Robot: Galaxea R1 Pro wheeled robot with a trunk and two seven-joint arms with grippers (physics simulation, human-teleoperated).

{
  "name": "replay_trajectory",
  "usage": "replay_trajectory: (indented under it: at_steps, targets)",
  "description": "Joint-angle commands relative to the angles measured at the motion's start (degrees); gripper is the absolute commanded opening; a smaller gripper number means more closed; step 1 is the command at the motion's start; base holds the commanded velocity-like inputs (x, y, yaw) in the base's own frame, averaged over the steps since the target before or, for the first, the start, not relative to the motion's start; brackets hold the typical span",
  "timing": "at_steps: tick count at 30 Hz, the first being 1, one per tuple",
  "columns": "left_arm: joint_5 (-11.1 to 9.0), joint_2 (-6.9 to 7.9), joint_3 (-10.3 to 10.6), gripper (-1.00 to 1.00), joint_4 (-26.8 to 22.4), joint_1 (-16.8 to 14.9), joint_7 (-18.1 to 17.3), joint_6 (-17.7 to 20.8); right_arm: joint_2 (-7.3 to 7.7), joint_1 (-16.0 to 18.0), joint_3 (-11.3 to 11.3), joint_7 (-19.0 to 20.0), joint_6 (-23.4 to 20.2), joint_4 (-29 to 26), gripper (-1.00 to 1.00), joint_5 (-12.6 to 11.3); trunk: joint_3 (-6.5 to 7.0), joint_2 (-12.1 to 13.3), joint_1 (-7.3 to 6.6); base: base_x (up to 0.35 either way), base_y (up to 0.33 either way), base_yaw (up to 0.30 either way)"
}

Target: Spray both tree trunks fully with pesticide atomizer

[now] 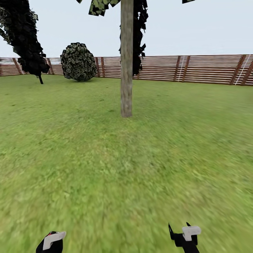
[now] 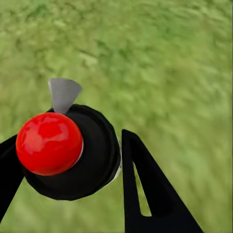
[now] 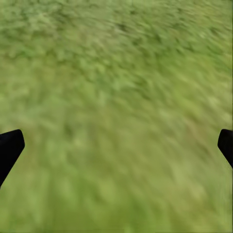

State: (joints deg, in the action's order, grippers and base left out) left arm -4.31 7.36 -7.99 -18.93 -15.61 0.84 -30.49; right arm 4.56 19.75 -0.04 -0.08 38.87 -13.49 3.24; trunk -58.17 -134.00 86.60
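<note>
Lawn [image 1: 105,168] surrounds tree trunk [image 1: 126,63]; left tool [image 2: 73,160] grips atomizer [image 2: 68,150], right tool [image 3: 116,145] spread wide.

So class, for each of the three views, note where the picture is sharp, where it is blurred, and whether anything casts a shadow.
Head view: tree trunk and fence sharp, near lawn smeared, no cast shadows. Left wrist view: atomizer crisp, with glare on its red top; grass blurred. Right wrist view: grass blurred throughout.
</note>
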Motion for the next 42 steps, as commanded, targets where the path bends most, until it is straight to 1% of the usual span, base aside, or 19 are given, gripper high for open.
replay_trajectory:
  at_steps: [1,42]
  targets:
    - [-0.44,0.02,0.18,-1.00,0.07,-0.02,0.04,-0.18,0.01,0.04,-0.04,-0.01,0.16,0.04,1.00,0.28,-0.05,-0.02,0.02,0.331,0.000,0.000]
    - [-0.44,0.02,0.25,-1.00,0.05,0.00,0.04,-0.18,0.01,0.05,0.04,-0.01,0.16,0.04,1.00,0.28,-0.05,-0.02,0.02,0.333,0.000,0.000]
